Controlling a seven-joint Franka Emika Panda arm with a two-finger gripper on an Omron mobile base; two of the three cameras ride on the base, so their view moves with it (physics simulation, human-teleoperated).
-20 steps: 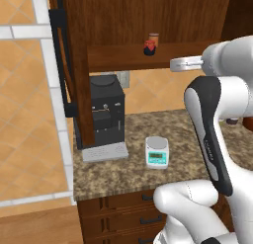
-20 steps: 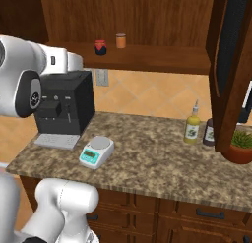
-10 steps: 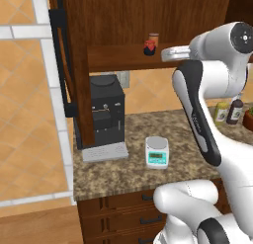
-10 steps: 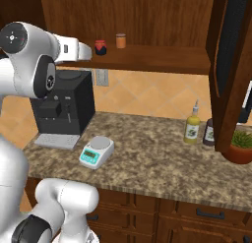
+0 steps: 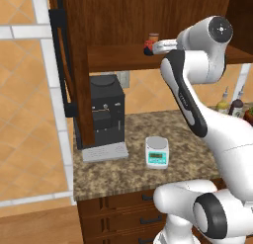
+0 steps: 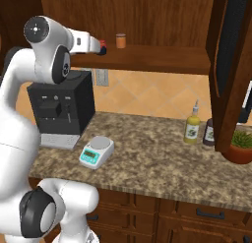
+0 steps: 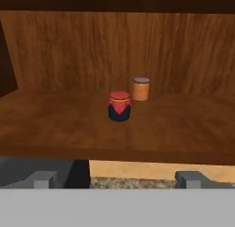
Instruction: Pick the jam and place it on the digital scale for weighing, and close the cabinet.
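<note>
one jam and one orange-brown jar on the cabinet shelf, the jar just behind and to the right of the jam in the hand view; gripper level with the shelf's front edge, jaws spread wide, holding nothing, jam well ahead of the tips and between their lines; one digital scale on the granite counter, top plate bare, just right of one black coffee machine; cabinet doors stand open; right base view adds two bottles and a potted plant at the counter's far right; left base view shows the left door's long black handle
</note>
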